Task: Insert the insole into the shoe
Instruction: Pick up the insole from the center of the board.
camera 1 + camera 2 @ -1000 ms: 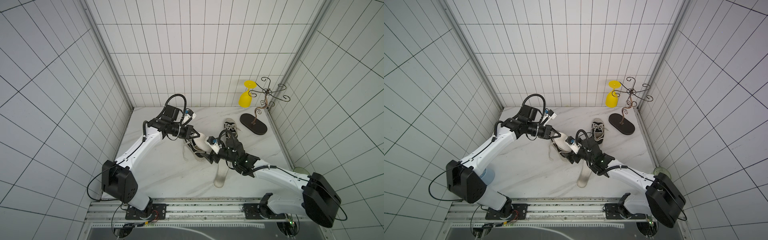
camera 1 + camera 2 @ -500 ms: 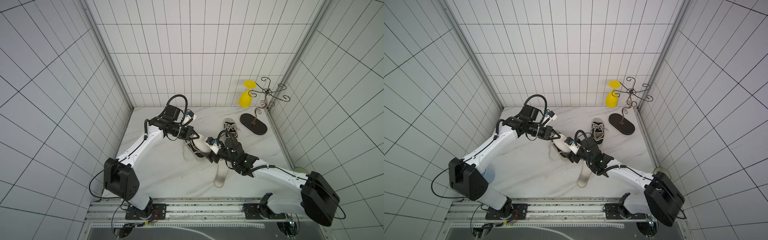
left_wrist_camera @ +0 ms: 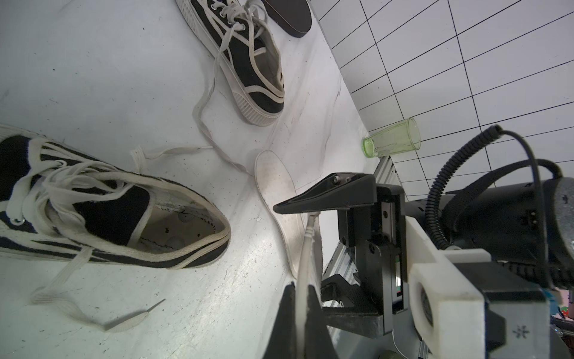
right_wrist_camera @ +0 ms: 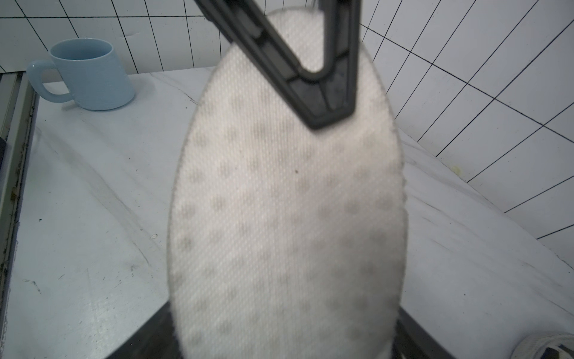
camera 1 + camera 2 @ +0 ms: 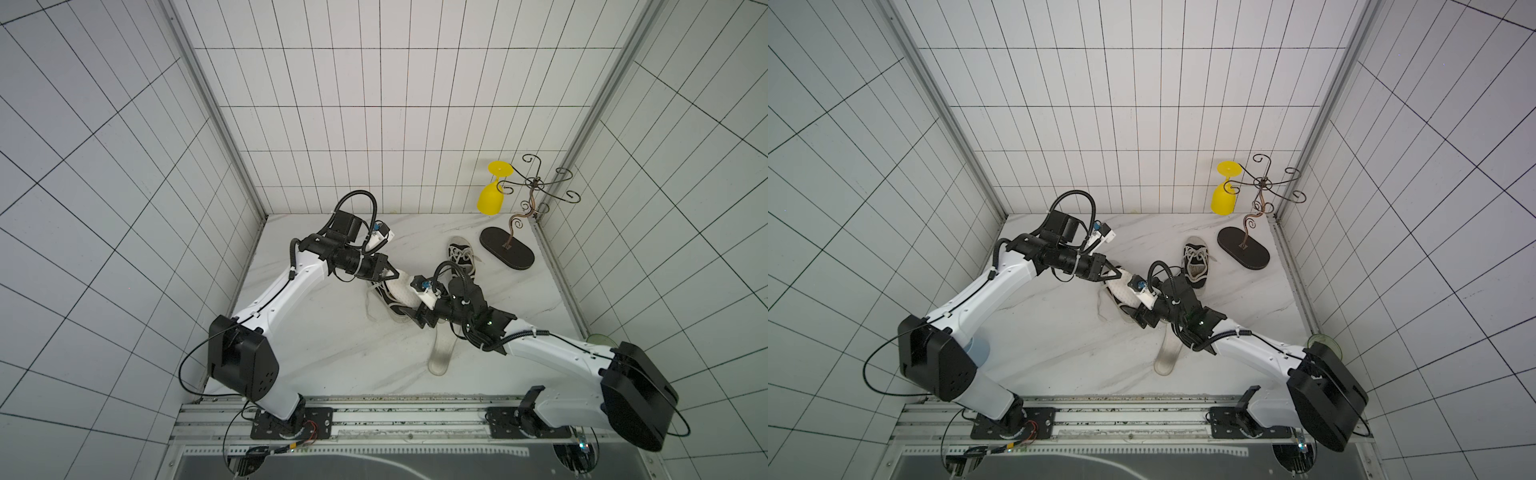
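A yellow goblet (image 5: pixel 490 201) is hung upside down on a wire stand (image 5: pixel 534 185), its dark oval base (image 5: pixel 507 254) set at the worktop's (image 5: pixel 332 332) far corner. A blue mug (image 4: pixel 91 74) and a green tumbler (image 3: pixel 392 138) are noted near opposite side edges

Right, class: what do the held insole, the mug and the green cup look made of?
Insole: woven fabric face, matt; a fine weave with faint grey dots shows. Mug: likely glazed ceramic, pale blue, smooth with a soft sheen. Cup: clear green plastic or glass, I cannot tell which; the tiles show through it.
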Available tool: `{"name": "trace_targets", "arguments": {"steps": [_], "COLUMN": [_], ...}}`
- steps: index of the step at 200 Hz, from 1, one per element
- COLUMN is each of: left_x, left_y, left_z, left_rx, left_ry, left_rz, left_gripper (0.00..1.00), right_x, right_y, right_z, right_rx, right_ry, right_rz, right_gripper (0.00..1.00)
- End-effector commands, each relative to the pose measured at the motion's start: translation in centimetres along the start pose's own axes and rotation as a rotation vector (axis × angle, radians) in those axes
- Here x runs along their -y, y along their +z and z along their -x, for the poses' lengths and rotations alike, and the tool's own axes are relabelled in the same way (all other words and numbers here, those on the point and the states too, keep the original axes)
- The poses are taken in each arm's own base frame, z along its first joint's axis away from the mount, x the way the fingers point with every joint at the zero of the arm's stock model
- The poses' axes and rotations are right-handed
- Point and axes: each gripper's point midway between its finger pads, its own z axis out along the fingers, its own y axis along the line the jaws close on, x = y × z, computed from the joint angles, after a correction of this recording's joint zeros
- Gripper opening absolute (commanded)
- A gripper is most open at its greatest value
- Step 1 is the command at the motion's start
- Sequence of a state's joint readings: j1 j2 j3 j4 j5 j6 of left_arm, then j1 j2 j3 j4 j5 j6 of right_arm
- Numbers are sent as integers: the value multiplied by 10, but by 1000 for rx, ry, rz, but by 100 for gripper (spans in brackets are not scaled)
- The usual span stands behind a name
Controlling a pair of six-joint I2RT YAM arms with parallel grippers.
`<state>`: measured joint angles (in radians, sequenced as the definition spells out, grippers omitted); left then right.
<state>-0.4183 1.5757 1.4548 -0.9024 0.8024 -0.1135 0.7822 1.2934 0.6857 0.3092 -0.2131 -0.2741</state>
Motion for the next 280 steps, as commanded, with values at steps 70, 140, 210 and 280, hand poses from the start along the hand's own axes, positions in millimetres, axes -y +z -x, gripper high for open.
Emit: {"name": "trace_targets", "arguments": {"steps": [70,140,210,280], "left_x": [-8,-10,-19,-29], "left_y": [11,11,13,12], "left_z": [-11,-13,-10,-4], "left_rx": [-47,-53,-54,-27], "left_ry": [-8,-12,-20,-50], "left_rz": [8,18,54,85], "left_gripper": [0,0,0,35], "right_x": [9,8,2,0], "right_y": [3,3,1,7], "right_z": [54,56,45,42], "right_rx": [110,115,73,9], "right_ry": [-19,-28,-5,44], "right_rz": [-9,2,29,80], "right_gripper": [81,63,51,41]}}
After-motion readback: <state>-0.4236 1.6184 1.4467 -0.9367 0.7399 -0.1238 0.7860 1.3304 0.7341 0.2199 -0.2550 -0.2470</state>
